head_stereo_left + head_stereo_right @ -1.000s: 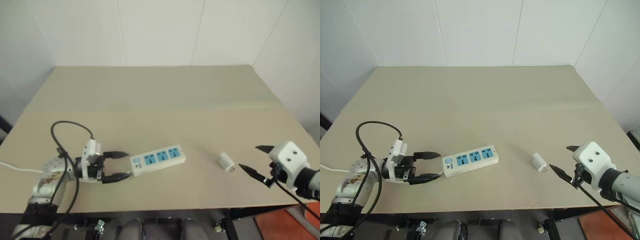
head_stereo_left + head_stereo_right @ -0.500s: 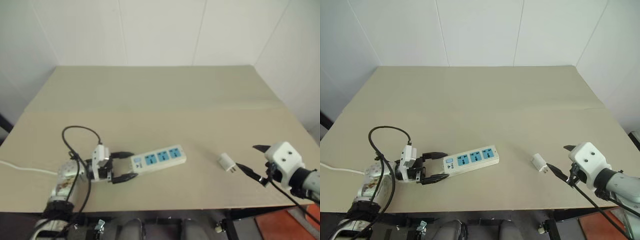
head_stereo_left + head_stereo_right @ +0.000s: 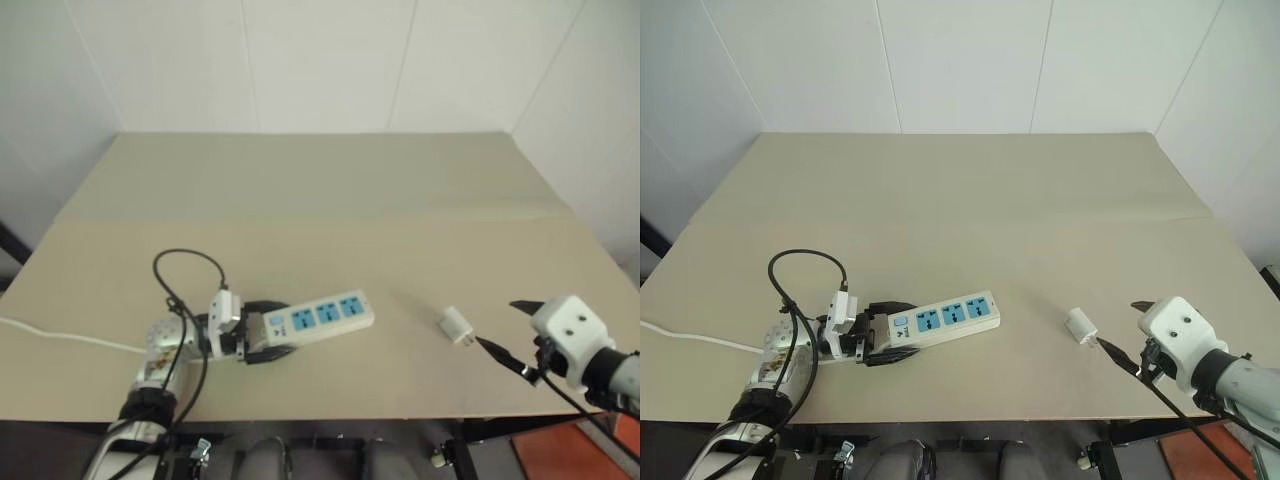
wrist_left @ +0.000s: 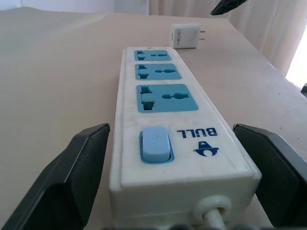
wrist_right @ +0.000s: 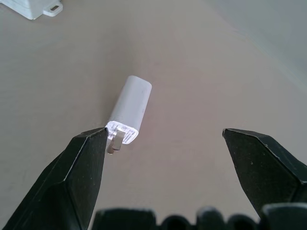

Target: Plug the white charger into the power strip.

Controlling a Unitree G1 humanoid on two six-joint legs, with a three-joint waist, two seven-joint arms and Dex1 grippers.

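The power strip (image 3: pixel 318 317) lies on the tan table, a white bar with three blue sockets and a blue switch (image 4: pixel 155 143) at its left end. My left gripper (image 3: pixel 890 335) is open, its black fingers (image 4: pixel 72 177) standing on either side of that switch end with a gap on each side. The white charger (image 3: pixel 455 325) lies on its side to the right of the strip, prongs pointing toward my right gripper (image 3: pixel 498 325). That gripper is open just beyond the prongs, and one finger (image 5: pixel 81 177) is close to the charger (image 5: pixel 128 110) without gripping it.
The strip's thin white cord (image 3: pixel 60 337) runs off the table's left side. The table's front edge (image 3: pixel 350 412) is close below both grippers. White walls (image 3: pixel 320 60) close off the back and the right side. The far half of the table (image 3: pixel 330 190) is bare.
My left gripper has moved right along the table until its open fingers straddle the strip's switch end. The right gripper and the charger have stayed in place.
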